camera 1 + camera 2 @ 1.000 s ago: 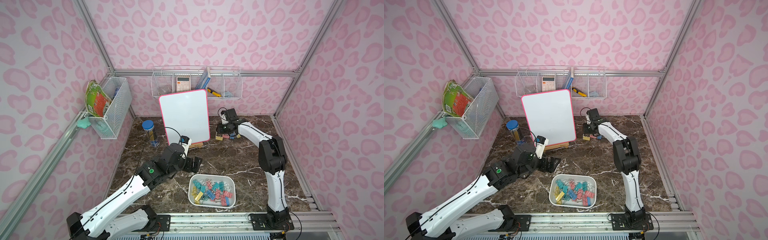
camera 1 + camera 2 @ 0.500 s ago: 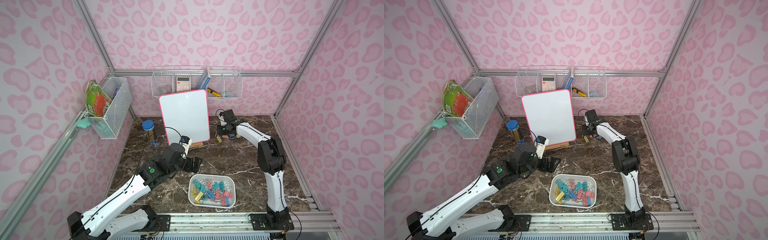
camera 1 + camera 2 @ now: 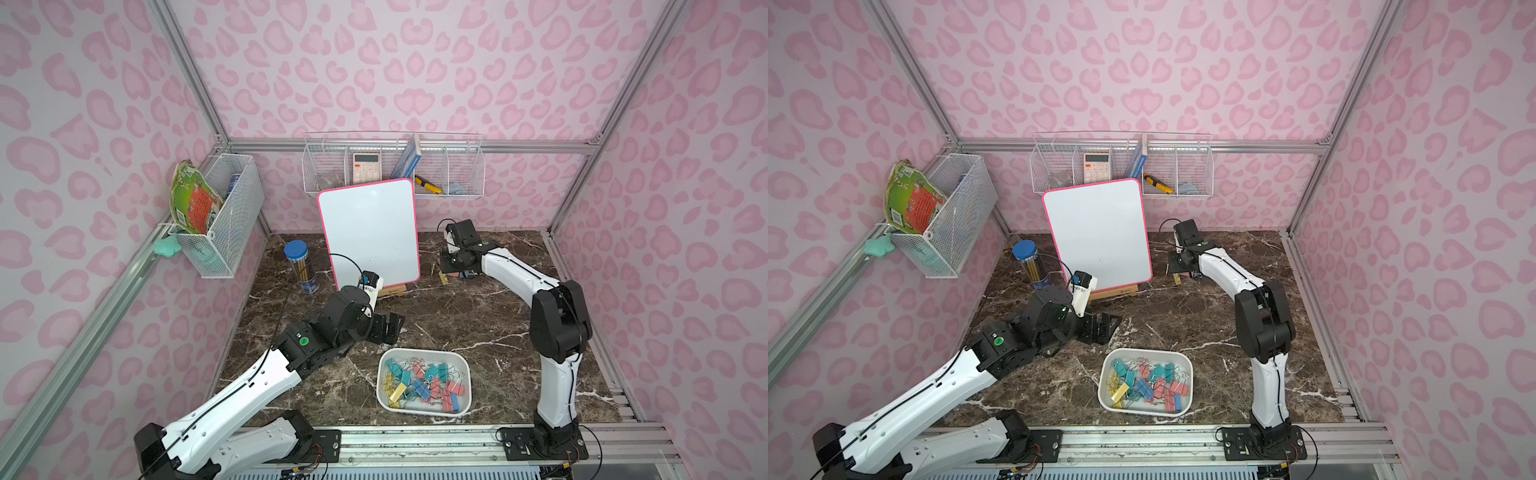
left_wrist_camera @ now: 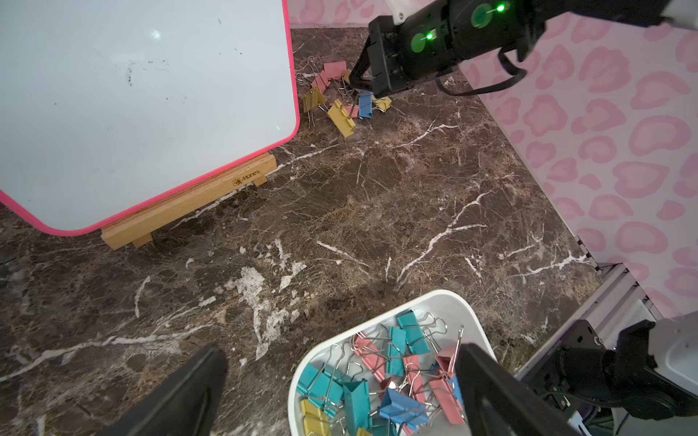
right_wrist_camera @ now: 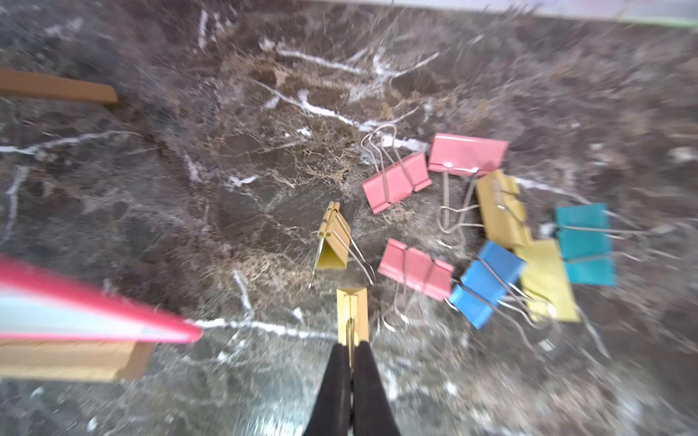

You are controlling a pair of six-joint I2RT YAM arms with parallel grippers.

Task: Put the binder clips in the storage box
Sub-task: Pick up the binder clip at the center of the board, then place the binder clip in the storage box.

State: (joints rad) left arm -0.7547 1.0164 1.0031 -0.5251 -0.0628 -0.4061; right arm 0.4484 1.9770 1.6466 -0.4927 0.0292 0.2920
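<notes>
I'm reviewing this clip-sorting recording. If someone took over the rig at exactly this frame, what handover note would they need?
Right gripper: jaws shut on the wire handle of a yellow binder clip, at the far pile beside the whiteboard.
Left gripper: jaws open and empty, hovering above the table beside the storage box.
Done: most of the binder clips already lie in the box.
Left: carry the held clip to the box, then fetch about eight loose clips (pink, yellow, blue, teal) from the table.
</notes>
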